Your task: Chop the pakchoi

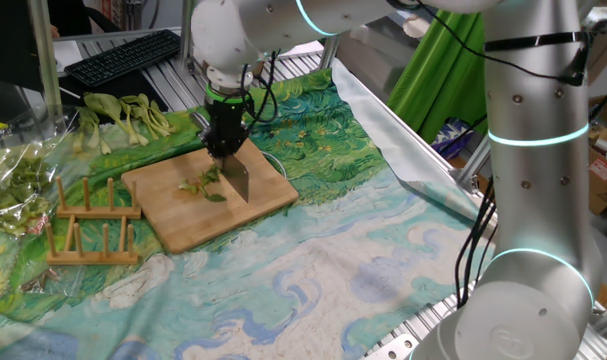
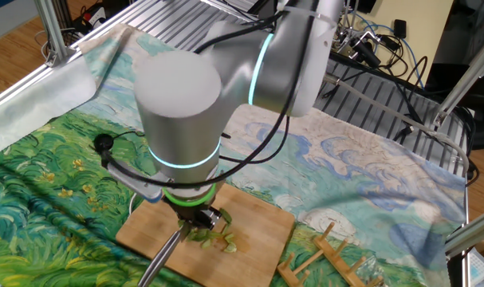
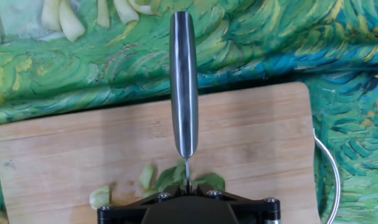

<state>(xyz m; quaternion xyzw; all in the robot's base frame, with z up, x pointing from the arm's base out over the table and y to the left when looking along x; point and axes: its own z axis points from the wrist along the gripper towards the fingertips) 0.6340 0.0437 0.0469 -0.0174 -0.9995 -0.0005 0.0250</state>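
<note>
- The pakchoi (image 1: pixel 205 186) lies in a few small green bits near the middle of the wooden cutting board (image 1: pixel 183 225), some already cut loose.
- The knife (image 1: pixel 237 176) stands blade-down on the board, right among the bits; from the hand view its handle (image 3: pixel 184 81) runs straight out over the board.
- The gripper (image 1: pixel 226 152) is clamped on the knife, jaws closed on the top of its blade, just past the handle.
- To chop well, I'd say lift just clear, shift a little along the leaf, and press straight down, keeping the blade square to the board.
- Beyond the board's far edge, whole pakchoi stalks (image 1: pixel 123 112) rest on the painted cloth (image 1: pixel 343 240); a wooden rack (image 1: pixel 88 225) sits beside the board.
</note>
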